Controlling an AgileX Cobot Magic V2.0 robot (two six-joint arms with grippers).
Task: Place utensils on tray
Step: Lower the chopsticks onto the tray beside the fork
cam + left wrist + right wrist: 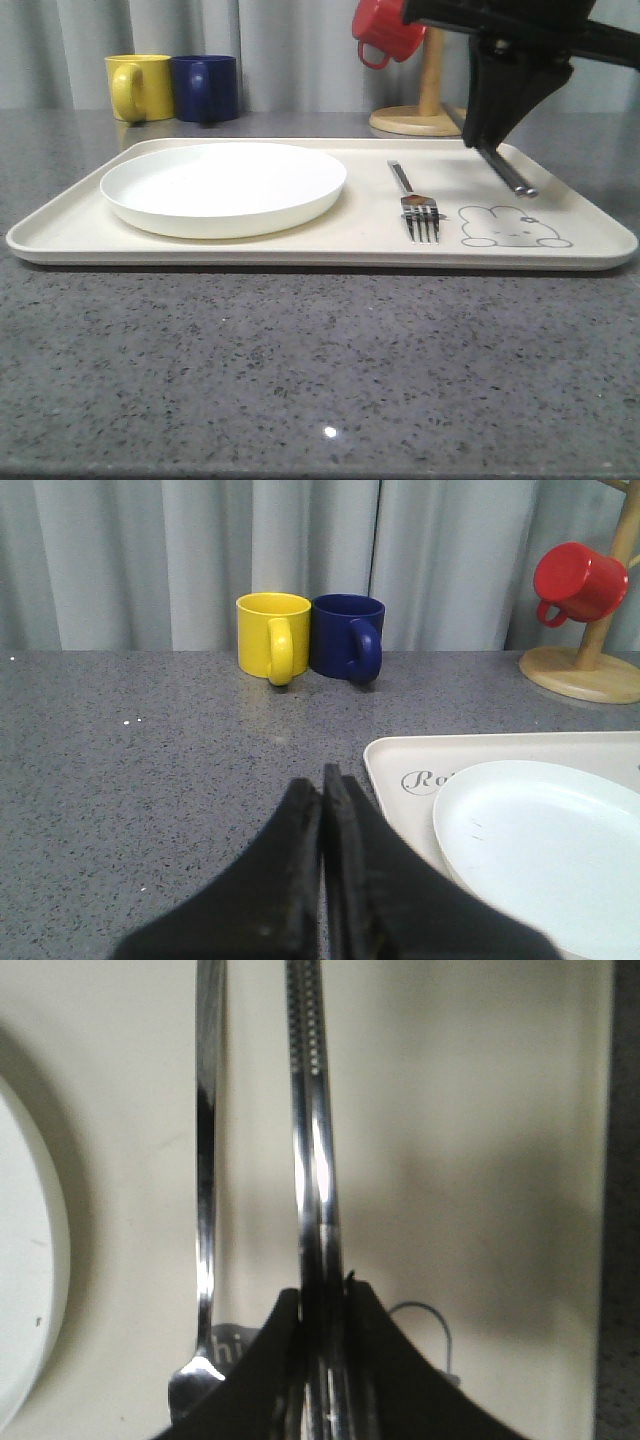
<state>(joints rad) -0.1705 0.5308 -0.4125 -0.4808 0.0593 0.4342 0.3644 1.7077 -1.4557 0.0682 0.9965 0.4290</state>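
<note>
The cream tray [330, 252] lies across the table, with a silver fork [416, 206] on it to the right of the plate, tines toward the front. My right gripper [488, 143] hangs over the tray's right part, shut on a pair of silver chopsticks [510, 172]. They slant down toward the rabbit drawing [512, 228], and I cannot tell whether their low ends touch the tray. In the right wrist view the chopsticks [311, 1140] run out from between the shut fingers of the gripper [325, 1295], parallel to the fork [206, 1170]. My left gripper [325, 780] is shut on nothing, over the counter beside the tray's corner [400, 755].
A round white plate [224, 186] fills the tray's left half. A yellow mug [138, 87] and a blue mug [206, 88] stand at the back left. A red mug [388, 28] hangs on a wooden stand [420, 118] behind the tray. Grey counter lies in front.
</note>
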